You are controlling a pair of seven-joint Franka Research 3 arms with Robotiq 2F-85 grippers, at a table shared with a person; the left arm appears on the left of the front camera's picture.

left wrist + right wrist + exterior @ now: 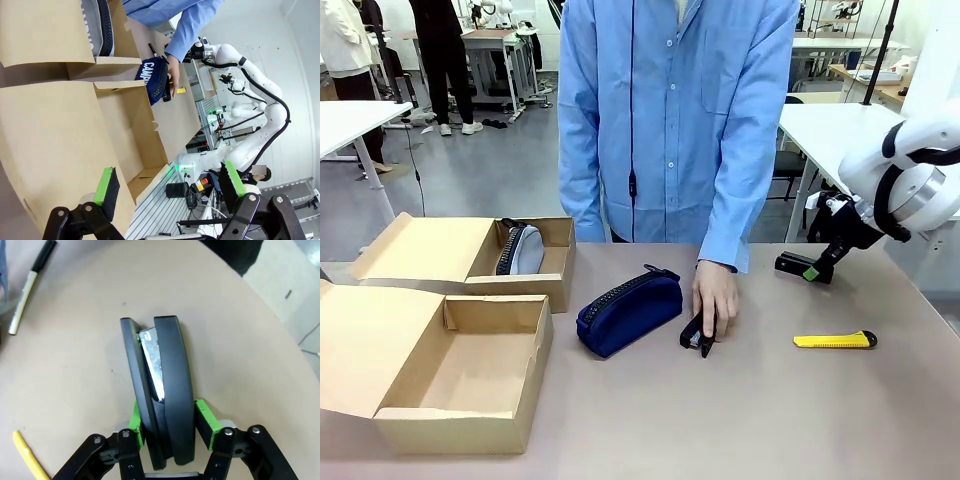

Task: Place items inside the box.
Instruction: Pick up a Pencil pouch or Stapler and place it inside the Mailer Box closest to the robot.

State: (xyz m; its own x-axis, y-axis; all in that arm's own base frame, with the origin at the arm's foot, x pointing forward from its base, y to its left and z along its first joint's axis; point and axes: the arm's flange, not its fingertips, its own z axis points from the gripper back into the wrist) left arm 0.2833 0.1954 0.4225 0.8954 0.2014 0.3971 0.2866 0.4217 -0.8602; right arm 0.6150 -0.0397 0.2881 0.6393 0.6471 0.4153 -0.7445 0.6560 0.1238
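Note:
A black stapler lies on its side on the table at the far right. My right gripper is shut on it, a green pad against each flank. A navy zip pencil case lies mid-table, with white lettering on it in the left wrist view. The person's hand rests on a second black stapler. A yellow utility knife lies right of it. A grey zip case sits in the far box. My left gripper hangs open over cardboard.
Nearest me at the left stands an open cardboard box with nothing inside and its flap spread out to the left. A person in a blue shirt stands at the far edge. Bare tabletop runs along the front right.

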